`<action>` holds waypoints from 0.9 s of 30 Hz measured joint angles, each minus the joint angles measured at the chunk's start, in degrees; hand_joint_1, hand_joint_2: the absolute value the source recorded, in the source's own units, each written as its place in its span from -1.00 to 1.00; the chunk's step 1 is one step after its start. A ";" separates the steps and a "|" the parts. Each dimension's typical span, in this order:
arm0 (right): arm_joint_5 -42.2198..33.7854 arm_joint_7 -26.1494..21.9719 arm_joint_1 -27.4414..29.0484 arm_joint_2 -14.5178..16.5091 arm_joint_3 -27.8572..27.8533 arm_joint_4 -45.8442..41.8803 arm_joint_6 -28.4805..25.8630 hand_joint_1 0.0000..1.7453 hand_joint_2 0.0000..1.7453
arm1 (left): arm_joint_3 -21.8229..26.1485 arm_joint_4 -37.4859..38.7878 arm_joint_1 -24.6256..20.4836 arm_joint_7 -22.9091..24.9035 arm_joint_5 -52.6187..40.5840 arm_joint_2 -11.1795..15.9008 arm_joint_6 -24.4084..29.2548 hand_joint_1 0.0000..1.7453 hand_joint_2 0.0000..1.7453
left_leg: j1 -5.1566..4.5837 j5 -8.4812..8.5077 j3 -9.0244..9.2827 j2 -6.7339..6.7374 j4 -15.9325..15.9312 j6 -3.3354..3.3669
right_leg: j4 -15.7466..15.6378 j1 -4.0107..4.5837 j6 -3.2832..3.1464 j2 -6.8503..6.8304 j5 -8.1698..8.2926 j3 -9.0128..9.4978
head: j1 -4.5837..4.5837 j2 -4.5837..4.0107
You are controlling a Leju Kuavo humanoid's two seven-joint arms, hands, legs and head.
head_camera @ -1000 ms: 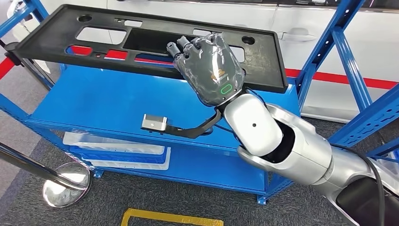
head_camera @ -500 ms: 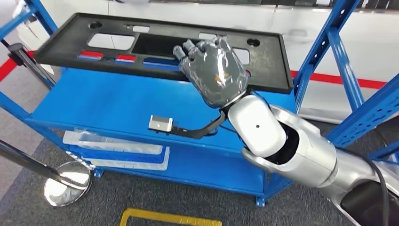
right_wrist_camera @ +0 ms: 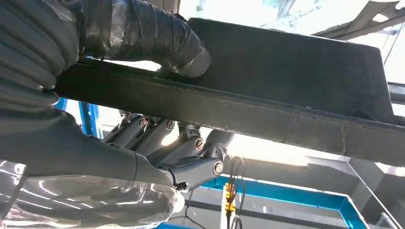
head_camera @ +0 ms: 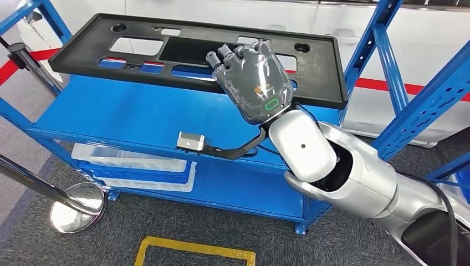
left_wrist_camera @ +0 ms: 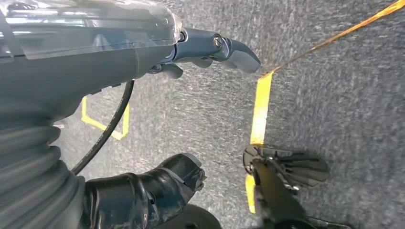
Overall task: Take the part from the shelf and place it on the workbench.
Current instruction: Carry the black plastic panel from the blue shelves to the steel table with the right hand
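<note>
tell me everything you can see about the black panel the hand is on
The black panel is a long, flat, matte plastic-looking plate with a raised rim, several rectangular cut-outs and round holes near its corners. It sits tilted over the blue shelf, which shows through the openings. The right hand grips its near long edge right of the middle; in the right wrist view the thumb presses one face and the fingers curl against the other. Nothing else visibly touches it.

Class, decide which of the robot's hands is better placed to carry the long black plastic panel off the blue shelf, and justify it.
The right hand: it already grips the long black plastic panel at its near edge. The left hand hangs open over the floor.
</note>
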 joint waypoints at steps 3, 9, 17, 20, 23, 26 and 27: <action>-0.02 0.08 -0.03 -0.07 0.00 -0.01 0.13 1.00 1.00 | -0.10 0.00 -0.04 0.09 -0.04 -0.14 0.01 -1.00 1.00 | -0.14 1.21 -0.35 0.11 -0.82 0.36 | -0.39 -0.13 1.01 -0.03 0.93 -0.18 | 0.00 0.00; -0.09 0.13 -0.08 -0.47 0.01 0.00 0.38 1.00 1.00 | -0.14 0.00 -0.01 0.08 -0.31 -0.45 -0.06 -1.00 1.00 | 0.10 4.57 -3.78 0.65 -1.23 1.81 | 14.11 -0.29 2.21 0.03 -9.52 -4.43 | 0.53 0.00; -1.03 0.04 -0.27 -0.64 0.02 -0.07 0.80 1.00 1.00 | -0.22 0.00 -0.03 0.10 -0.40 -0.71 -0.43 -1.00 1.00 | -0.11 7.24 -7.92 0.50 0.43 0.03 | -0.99 0.28 0.79 0.04 -5.85 7.25 | 0.47 0.01; -1.47 -0.10 -0.27 -0.66 0.06 -0.01 1.02 1.00 1.00 | -0.33 0.02 0.08 0.11 -0.33 -0.68 -0.48 -1.00 1.00 | 0.04 5.02 -9.23 0.31 2.30 -0.86 | -1.69 -0.26 -0.37 -0.32 -4.08 6.02 | 0.42 0.00; -1.66 -0.14 -0.25 -0.66 0.11 0.04 1.06 1.00 1.00 | -0.40 0.02 0.18 0.13 -0.28 -0.71 -0.52 -1.00 1.00 | 0.43 -2.61 -12.09 0.30 11.75 -1.62 | -1.75 -0.41 -0.95 -0.41 -2.36 3.92 | 0.10 0.00; -1.78 -0.14 -0.21 -0.66 0.40 0.11 1.08 1.00 1.00 | -0.53 0.02 0.08 0.14 -0.24 -0.71 -0.53 -1.00 1.00 | 0.70 -2.36 -11.87 0.31 17.03 -2.15 | -1.34 -0.49 -0.66 -0.44 -0.85 1.50 | 0.09 0.00; -1.82 -0.14 -0.20 -0.66 0.53 0.13 1.09 1.00 1.00 | -0.57 0.02 0.05 0.16 -0.24 -0.69 -0.52 -1.00 1.00 | 0.79 -0.55 -10.00 0.31 15.23 -2.27 | -1.06 -0.60 -0.44 -0.44 -0.39 0.64 | 0.08 0.00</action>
